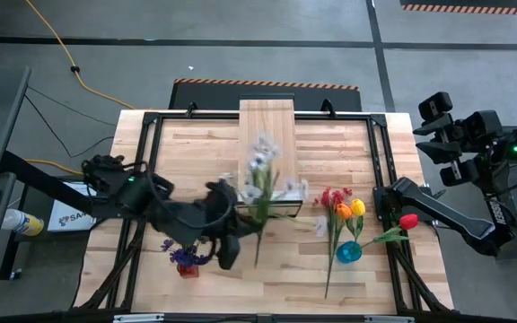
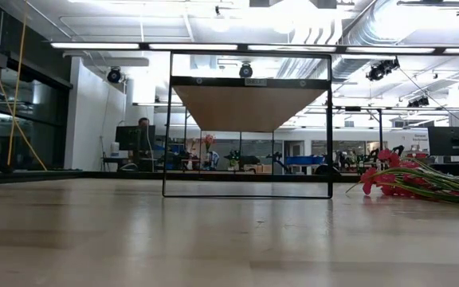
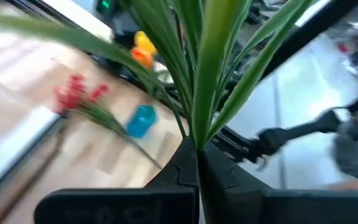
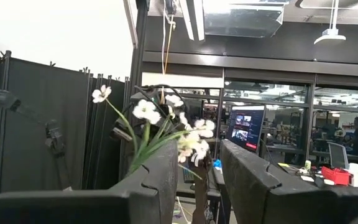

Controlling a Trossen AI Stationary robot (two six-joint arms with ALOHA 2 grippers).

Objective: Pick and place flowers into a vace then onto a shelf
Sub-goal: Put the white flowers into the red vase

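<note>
My left gripper (image 1: 243, 224) is above the table's middle, shut on a white-blossomed spray of the flowers (image 1: 260, 163), which also shows in the right wrist view (image 4: 146, 112). Red, orange and yellow tulips (image 1: 344, 210) stand in the blue vase (image 1: 348, 251). A red tulip (image 1: 408, 221) leans from the vase toward the right arm. A purple spray (image 1: 187, 257) stands in a small red vase near the left arm. The pale wooden shelf (image 1: 267, 126) stands on a black frame at the far middle. My right gripper (image 4: 196, 180) is raised at the table's right side, open, with nothing between its fingers. My left gripper pinches the white spray's green stem, where the long leaves start (image 3: 197, 142), between its two shut fingers (image 3: 185, 177). The leaves fan out beyond the fingertips. The spray is lifted clear of the table, with its blossoms toward the far edge and a short stem end below the fingers.
A red spray (image 2: 389, 179) lies with its long leaves on the table's right part. The shelf's black frame (image 2: 247, 191) stands on the tabletop at the far middle. A yellow cable (image 1: 70, 63) runs across the floor beyond the table. People sit at desks in the room behind.
</note>
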